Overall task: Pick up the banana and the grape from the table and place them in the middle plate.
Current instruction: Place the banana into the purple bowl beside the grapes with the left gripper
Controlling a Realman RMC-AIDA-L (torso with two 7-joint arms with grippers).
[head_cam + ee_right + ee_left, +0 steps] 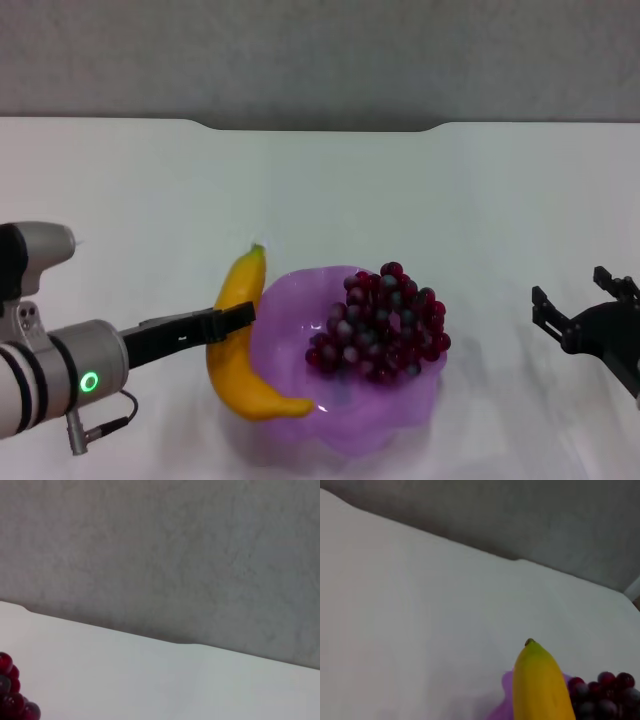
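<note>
Left gripper [232, 320] pinching banana [243, 345] mid-length at left rim of plate [390, 425], far finger hidden behind fruit, banana's lower tip over the rim, stem end out over table [120, 170]. Grapes [380, 322] heaped in plate, only partly seen in both wrist views, cut off at frame edge; plate's near rim close to bottom edge of head view. Right gripper [585, 310] spread and empty, off to the right of plate, well apart from it, arm cut off by frame edge.
</note>
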